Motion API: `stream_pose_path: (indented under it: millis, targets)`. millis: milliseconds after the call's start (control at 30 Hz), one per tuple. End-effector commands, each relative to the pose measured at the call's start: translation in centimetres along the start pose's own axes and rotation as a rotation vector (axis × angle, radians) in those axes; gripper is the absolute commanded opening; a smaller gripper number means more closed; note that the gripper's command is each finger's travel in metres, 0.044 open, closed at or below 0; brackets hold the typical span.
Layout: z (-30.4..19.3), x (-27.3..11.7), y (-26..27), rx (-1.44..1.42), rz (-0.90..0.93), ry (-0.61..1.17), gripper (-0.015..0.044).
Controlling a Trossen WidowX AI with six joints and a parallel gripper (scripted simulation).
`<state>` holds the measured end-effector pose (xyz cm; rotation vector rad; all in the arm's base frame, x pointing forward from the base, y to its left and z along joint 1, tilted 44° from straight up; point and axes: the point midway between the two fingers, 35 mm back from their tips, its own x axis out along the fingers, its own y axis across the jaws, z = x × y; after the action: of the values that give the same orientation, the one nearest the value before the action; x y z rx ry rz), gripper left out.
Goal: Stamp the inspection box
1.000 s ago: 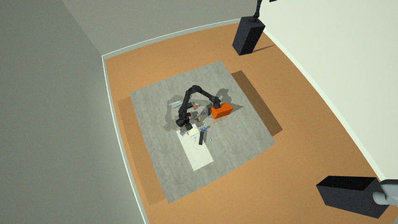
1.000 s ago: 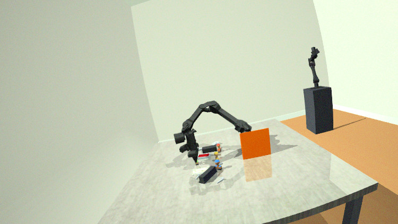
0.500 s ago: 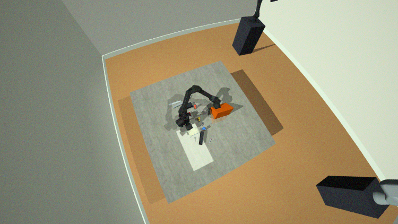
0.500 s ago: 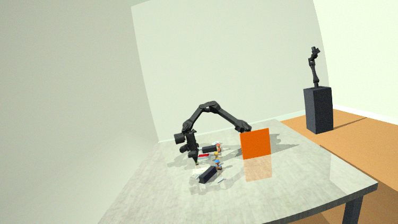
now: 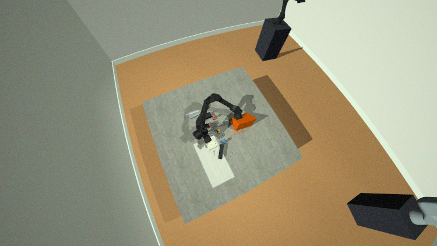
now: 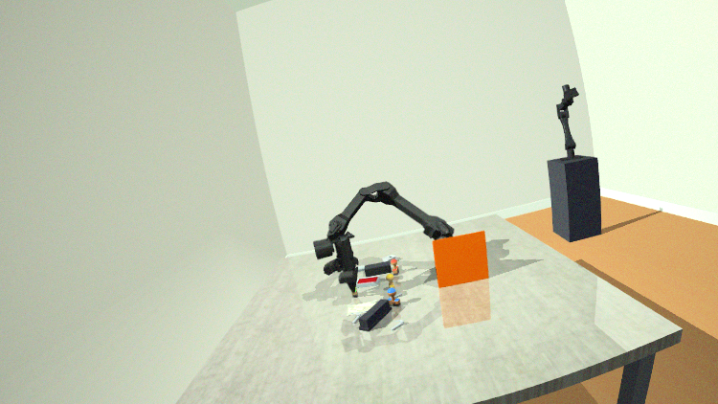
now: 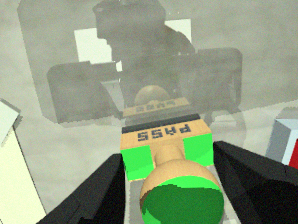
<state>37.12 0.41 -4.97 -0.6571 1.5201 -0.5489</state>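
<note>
The PASS stamp [image 7: 167,136] [image 6: 355,294] has a wooden block lettered PASS, green patches and a round knob with a green top. It stands upright on the bench, its reflection meeting its base. My gripper [image 7: 168,156] points down and is shut on the stamp, one finger at each side of the block. The ink pad [image 7: 295,152] [image 6: 368,280] [image 5: 208,125] is red in a pale case, to the right in the wrist view. The cream card [image 7: 15,175] [image 6: 359,307] [image 5: 211,143] lies to the left in the wrist view; its inspection box cannot be made out.
Stamps with red [image 6: 394,266], yellow [image 6: 390,279] and blue [image 6: 392,292] tops stand nearby. A black block [image 5: 221,151] [image 6: 375,315] lies beside the card. Another black block [image 6: 377,268] lies behind the pad. An orange panel [image 5: 244,121] [image 6: 461,258] stands by the arm's base.
</note>
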Motion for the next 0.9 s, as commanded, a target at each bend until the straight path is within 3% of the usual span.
stream_pose_path:
  millis: [0, 867]
  targets:
    - [0.0, -0.3, 0.1, 0.003, 0.003, -0.001, 0.0]
    - [0.1, -1.6, 0.1, 0.002, 0.004, -0.001, 0.0]
